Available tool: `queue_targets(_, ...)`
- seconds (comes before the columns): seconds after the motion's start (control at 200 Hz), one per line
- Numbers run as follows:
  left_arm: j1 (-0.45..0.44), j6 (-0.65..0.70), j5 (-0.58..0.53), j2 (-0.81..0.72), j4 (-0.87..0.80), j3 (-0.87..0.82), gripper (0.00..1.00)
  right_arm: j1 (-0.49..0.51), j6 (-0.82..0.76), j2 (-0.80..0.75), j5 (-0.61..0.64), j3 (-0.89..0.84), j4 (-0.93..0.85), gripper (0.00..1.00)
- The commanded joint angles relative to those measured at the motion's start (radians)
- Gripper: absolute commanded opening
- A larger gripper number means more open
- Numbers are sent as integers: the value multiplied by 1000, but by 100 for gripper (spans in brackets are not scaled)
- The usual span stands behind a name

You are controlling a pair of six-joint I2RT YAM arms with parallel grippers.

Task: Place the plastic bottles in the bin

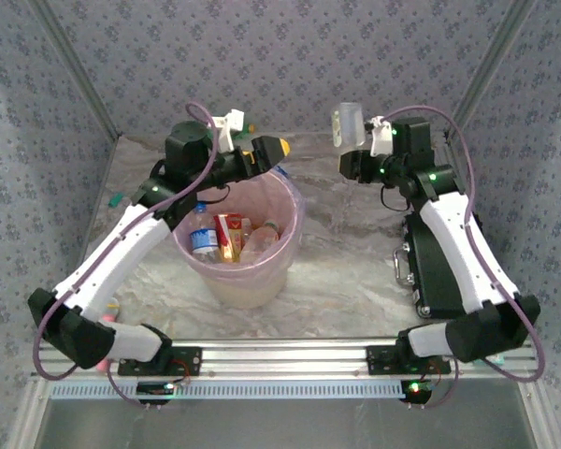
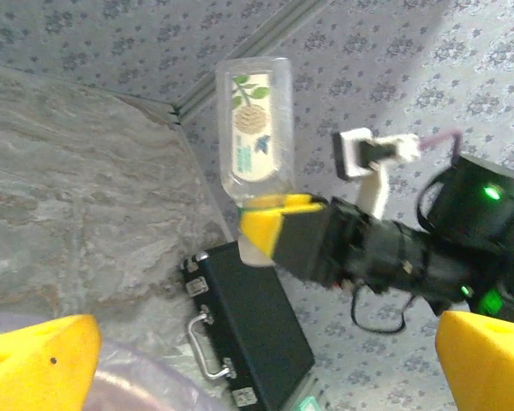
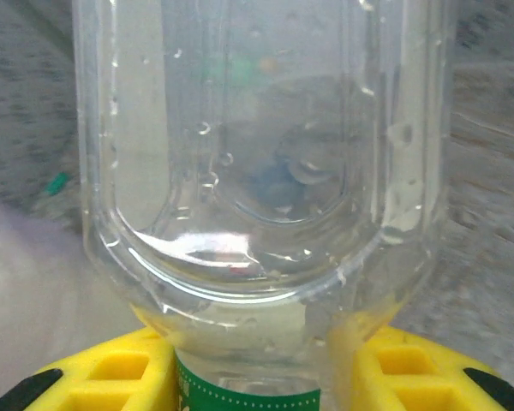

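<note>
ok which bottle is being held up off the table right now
The clear bottle with the leaf label, gripped at its neck by the right hand, to the right of the bin. Other bottles lie inside the bin.

- The yellow left fingers [image 2: 38, 360] stand wide apart at the bottom corners, gripping nothing.
- The right fingers [image 2: 270, 231] clamp a clear bottle [image 2: 255, 128] by its neck, base up.
- A black case [image 2: 253, 317] with a metal handle lies on the marbled worktop [image 2: 77, 188].
- The pink-lined bin [image 2: 146, 385] edge shows below.

bottles [image 1: 229, 238] in bin [image 1: 246, 282] | case [image 1: 421, 271] right of bin | bottle [image 1: 347, 126] aloft behind case
</note>
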Motion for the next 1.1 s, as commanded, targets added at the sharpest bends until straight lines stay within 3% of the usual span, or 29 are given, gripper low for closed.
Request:
queue_targets(0.0, -23, -47, 58, 31, 111, 65, 100, 51, -18, -47, -74, -18, 35, 20)
queue_targets(0.33, -95, -49, 85, 161, 165, 168, 99, 185, -14, -90, -102, 12, 16, 18)
queue_targets(0.725, -117, -61, 71, 224, 172, 205, 83, 232, -6, -74, -106, 22, 53, 18)
queue_targets(0.899, -118, -61, 63, 224, 175, 202, 65, 240, -13, -64, -84, 34, 42, 18)
queue_targets(0.994, -116, -59, 60, 223, 174, 202, 61, 240, -17, -59, -77, 37, 36, 19)
queue_targets(1.094, -115, -55, 57, 221, 165, 205, 59, 239, -20, -57, -78, 41, 30, 29)
